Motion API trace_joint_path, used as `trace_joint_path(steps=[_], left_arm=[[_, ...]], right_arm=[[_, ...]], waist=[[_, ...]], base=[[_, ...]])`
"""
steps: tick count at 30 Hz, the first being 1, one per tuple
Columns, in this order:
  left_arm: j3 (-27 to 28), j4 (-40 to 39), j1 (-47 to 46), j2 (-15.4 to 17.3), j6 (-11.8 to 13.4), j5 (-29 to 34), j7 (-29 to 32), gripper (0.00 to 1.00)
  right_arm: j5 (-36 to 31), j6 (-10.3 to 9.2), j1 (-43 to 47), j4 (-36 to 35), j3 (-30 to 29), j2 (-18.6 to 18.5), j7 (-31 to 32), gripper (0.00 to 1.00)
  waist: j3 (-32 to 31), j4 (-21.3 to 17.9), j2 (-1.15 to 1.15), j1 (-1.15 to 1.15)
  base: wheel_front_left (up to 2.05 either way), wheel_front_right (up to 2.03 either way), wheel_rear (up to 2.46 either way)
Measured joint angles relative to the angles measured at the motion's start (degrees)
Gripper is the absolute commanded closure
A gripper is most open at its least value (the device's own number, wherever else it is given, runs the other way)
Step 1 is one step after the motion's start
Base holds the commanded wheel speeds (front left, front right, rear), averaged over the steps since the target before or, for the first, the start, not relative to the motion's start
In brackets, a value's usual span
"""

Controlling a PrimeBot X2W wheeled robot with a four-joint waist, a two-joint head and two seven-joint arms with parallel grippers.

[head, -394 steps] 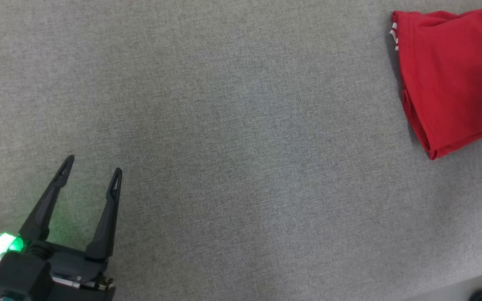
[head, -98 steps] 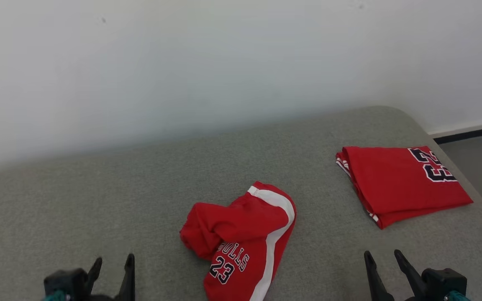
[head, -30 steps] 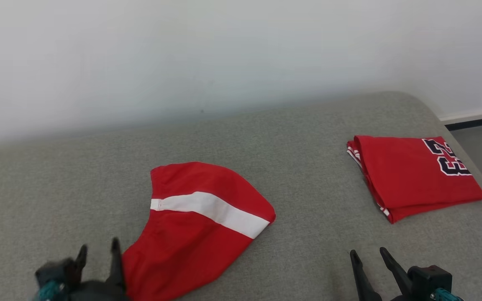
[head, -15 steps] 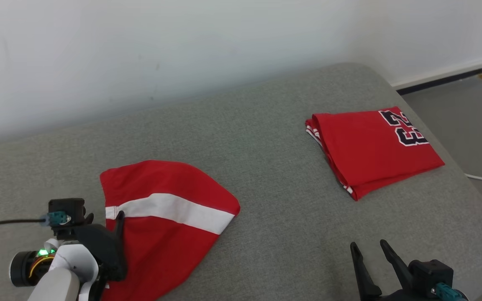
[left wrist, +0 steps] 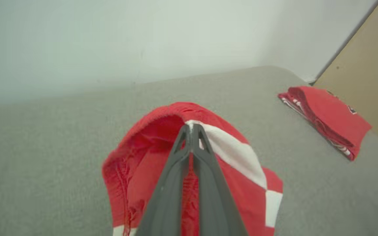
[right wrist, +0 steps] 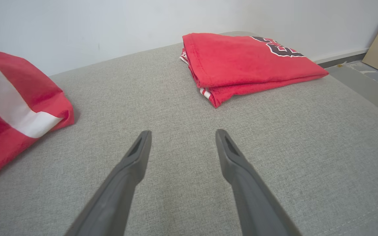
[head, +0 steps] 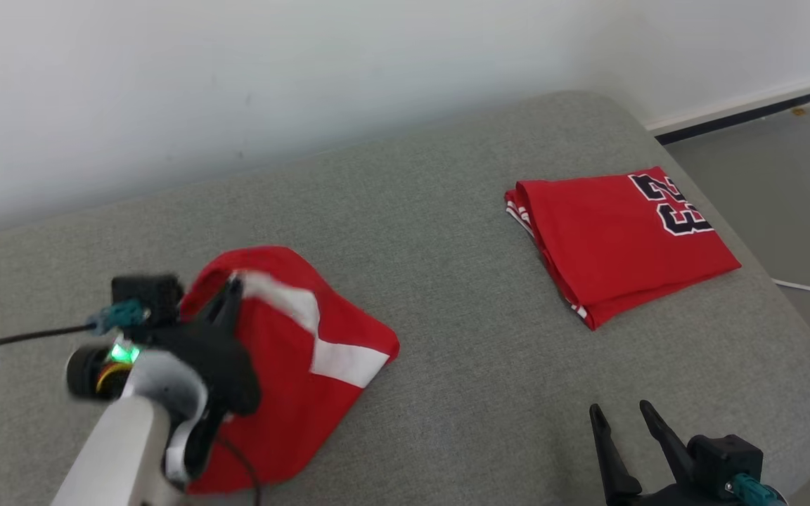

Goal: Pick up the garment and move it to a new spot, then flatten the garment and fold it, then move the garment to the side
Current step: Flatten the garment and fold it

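- The left hand (left wrist: 191,127) is pinching the garment (head: 320,351), a pair of red shorts with a white stripe. Its two fingers are pressing together on a fold of cloth at the raised top, where the white stripe is starting
- The garment is lying on the left half of the grey worktop (head: 447,232). The gripped part is standing clear of the surface and arching into a hood shape, while the near part is resting on the worktop
- The right hand (head: 623,414) is hovering low over bare worktop at the near right, fingers spread with nothing between them, well apart from the garment
- A folded red jersey (head: 616,239) is lying at the far right of the worktop, near the rounded corner, apart from both hands
- Step in hand, as judged: the pick-up is taking place. The grasp is looking made, so the transfer to a new spot, the flattening, the folding and the move aside are all waiting
- Next move, as judged: the left arm is needing to raise the cloth until the trailing part is clearing the worktop, then carry it toward the open surface between the present spot and the jersey
- Caution: the pinch is taking one fold only, so the cloth is likely to be hanging bunched, and the right hand is probably being needed for the spreading
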Motion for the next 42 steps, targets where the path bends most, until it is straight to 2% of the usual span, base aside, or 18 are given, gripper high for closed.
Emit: trace_joint_path(steps=[4, 8, 10, 13, 17, 20, 24, 31, 37, 42], left_arm=[[-0.44, -7.45, -3.82, -3.91, -0.48, -0.18, -5.44, 1.00], [-0.48, -16.39, -5.76, -6.58, -0.19, -1.76, -6.88, 1.00], [-0.31, -18.50, -5.86, -6.72, 0.27, -2.11, -6.55, 1.00], [0.30, -23.90, -5.31, -6.62, 2.53, -2.22, -5.03, 1.00], [0.25, -26.87, 1.09, -4.85, 5.88, -1.53, -0.82, 1.00], [-0.52, -25.12, 9.22, -4.12, 6.73, -2.43, 0.66, 1.00], [-1.12, -17.06, 18.48, -4.63, 7.13, -3.67, -0.83, 1.00], [0.07, -4.20, 19.89, -7.27, 5.49, -6.28, -7.88, 1.00], [0.35, 0.14, 18.05, -8.06, 4.04, -6.90, -11.02, 1.00], [-0.73, 1.15, 16.33, -8.17, 3.00, -6.64, -12.25, 1.00]], right_arm=[[-0.16, 0.00, 0.02, 0.18, 0.03, 0.05, 0.08, 0.00], [-0.23, 0.00, 0.44, 0.15, -0.56, 0.03, 0.42, 0.00], [-0.23, 0.00, 0.59, 0.12, -0.54, 0.04, 0.51, 0.00], [-0.23, 0.00, 0.94, 0.11, -0.56, 0.09, 0.55, 0.00], [-0.22, 0.00, 1.20, -0.09, -0.22, 0.09, 0.63, 0.00], [-0.16, 0.00, 1.35, -0.15, 0.02, 0.13, 0.65, 0.00], [-0.24, 0.00, 1.39, -0.60, 0.21, 0.00, 1.10, 0.00], [-0.75, 0.00, -0.83, -2.20, 2.77, -2.11, 4.30, 0.00], [2.93, 0.00, -8.08, -2.01, 7.12, -6.10, 15.84, 0.00], [4.47, 0.00, -19.44, 2.20, 6.73, -8.82, 28.93, 0.00]], waist=[[-0.83, 1.06, 0.00, 0.00], [-1.79, 2.50, 0.00, -0.01], [-2.01, 2.94, 0.00, -0.01], [-2.69, 4.37, 0.00, -0.01], [-3.44, 6.49, 0.00, -0.01], [-3.76, 8.07, -0.01, -0.02], [-3.85, 9.93, 0.00, -0.01], [-3.63, 12.23, 0.00, -0.01], [-3.11, 13.27, 0.00, -0.01], [-2.09, 14.62, 0.00, -0.01]], base=[[0.00, 0.00, 0.00], [0.00, 0.00, 0.00], [0.00, 0.00, 0.00], [0.00, 0.00, 0.00], [0.00, 0.00, 0.00], [0.00, 0.00, 0.00], [0.00, 0.00, 0.00], [0.00, 0.00, 0.00], [0.00, 0.00, 0.00], [0.00, 0.00, 0.00]])
